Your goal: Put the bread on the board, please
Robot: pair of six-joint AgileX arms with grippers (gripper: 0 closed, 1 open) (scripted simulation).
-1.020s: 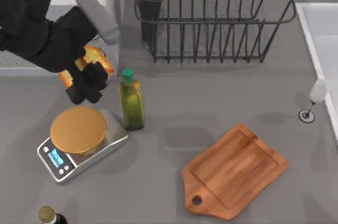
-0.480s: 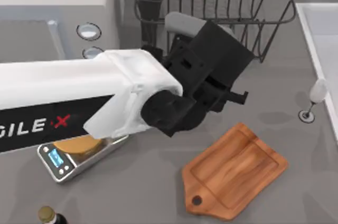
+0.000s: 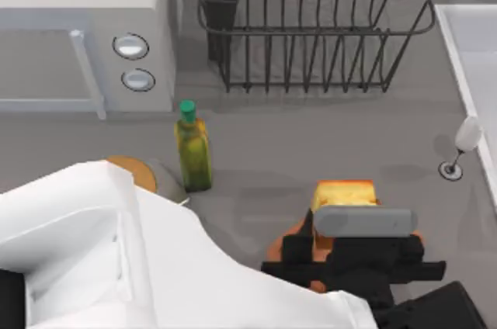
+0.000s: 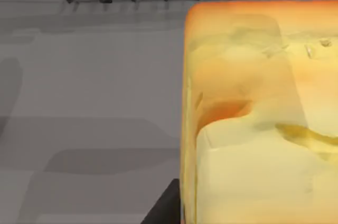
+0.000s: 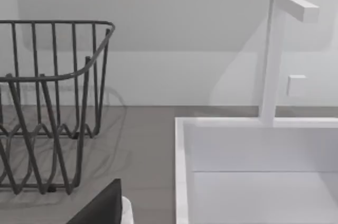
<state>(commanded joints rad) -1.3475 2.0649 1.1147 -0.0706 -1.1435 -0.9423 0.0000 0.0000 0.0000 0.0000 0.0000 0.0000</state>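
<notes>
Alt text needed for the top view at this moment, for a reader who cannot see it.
The left arm reaches across the table's lower part, its gripper holding the bread above the board, which the arm mostly hides. Behind stand a green oil bottle, a wire dish rack, a microwave and a wine glass at right.

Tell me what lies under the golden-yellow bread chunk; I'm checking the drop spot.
In the top view the golden-yellow bread chunk, held in the left gripper, sits over the reddish-brown wooden cutting board. The arm covers most of the board, so its surface below stays unseen.
</notes>
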